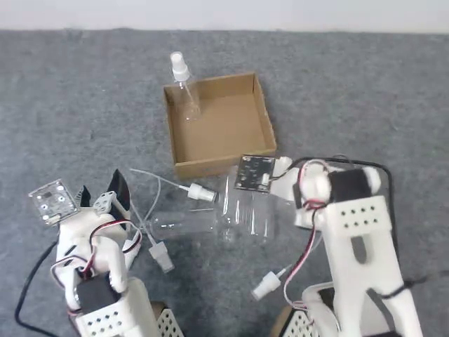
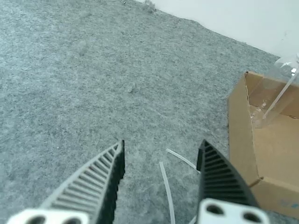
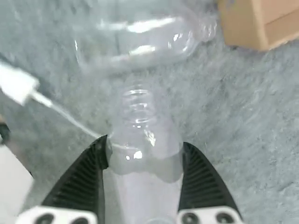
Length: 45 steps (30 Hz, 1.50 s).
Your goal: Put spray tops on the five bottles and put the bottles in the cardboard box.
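Currently capping step in hand. We find right fingers (image 3: 88,172) grasping clear plastic uncapped bottle (image 3: 140,163), lifted above grey carpet (image 1: 70,105) near brown cardboard box (image 1: 210,167); left fingers (image 2: 100,182) spread, empty. Next, we judge: left fetches white spray top (image 1: 200,191).

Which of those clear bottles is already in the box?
The capped bottle leaning in the cardboard box; the others are outside it.

Bright, even, diffuse light from above. Soft faint shadows beside arms and along inner walls of cardboard box (image 1: 224,137). Small white glints on clear bottle (image 3: 142,140), broader glare streaks on second bottle (image 3: 140,39). Grey mat (image 1: 84,91) evenly lit.
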{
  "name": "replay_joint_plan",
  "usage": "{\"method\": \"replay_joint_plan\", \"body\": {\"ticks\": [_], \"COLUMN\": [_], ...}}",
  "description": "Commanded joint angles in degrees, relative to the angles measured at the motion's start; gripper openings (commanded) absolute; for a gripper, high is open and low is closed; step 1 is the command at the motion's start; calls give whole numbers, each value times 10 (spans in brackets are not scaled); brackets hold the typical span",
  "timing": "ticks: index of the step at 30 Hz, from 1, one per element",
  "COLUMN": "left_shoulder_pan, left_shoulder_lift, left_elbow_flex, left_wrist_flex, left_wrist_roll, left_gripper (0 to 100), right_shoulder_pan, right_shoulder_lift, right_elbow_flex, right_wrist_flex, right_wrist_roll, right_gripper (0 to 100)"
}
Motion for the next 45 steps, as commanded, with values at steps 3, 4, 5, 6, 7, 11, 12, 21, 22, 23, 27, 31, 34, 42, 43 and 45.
{"method": "replay_joint_plan", "body": {"ticks": [3, 4, 5, 6, 7, 11, 12, 21, 22, 23, 27, 31, 34, 42, 43, 45], "left_shoulder_pan": [0, 0, 0, 0, 0, 0, 0, 0, 0, 0, 0, -3, 0, 1, 1, 1], "left_shoulder_lift": [-11, -11, -11, -11, -11, -11, -11, -11, -11, -11, -11, -11, -11, -8, -8, 6], "left_elbow_flex": [-7, -7, -7, -7, -7, -7, -7, -7, -7, -7, -11, -33, -68, -190, -198, -213], "left_wrist_flex": [-18, -18, -18, -18, -18, -18, -18, -15, -14, -14, -13, -13, 9, 91, 95, 102], "left_wrist_roll": [-5, -5, -5, -5, -5, -5, -5, -7, -11, -20, -38, -49, -79, -158, -171, -197], "left_gripper": [236, 236, 236, 236, 236, 236, 236, 236, 236, 236, 236, 236, 235, 235, 235, 235], "right_shoulder_pan": [-99, -110, -120, -125, -129, -133, -134, -123, -114, -103, -73, -36, -7, 65, 71, 78], "right_shoulder_lift": [-82, -93, -102, -110, -117, -134, -137, -194, -206, -218, -262, -291, -305, -335, -335, -333], "right_elbow_flex": [-18, -20, -22, -22, -22, -21, -21, 22, 33, 43, 91, 156, 202, 246, 246, 246], "right_wrist_flex": [0, -6, -14, -25, -38, -95, -106, -179, -186, -192, -218, -263, -303, -350, -350, -351], "right_wrist_roll": [-156, -178, -203, -228, -252, -357, -378, -494, -494, -496, -496, -498, -498, -566, -574, -584], "right_gripper": [7, 7, 6, 6, 6, 6, 6, 6, 6, 6, 6, 6, 6, 6, 6, 6]}}
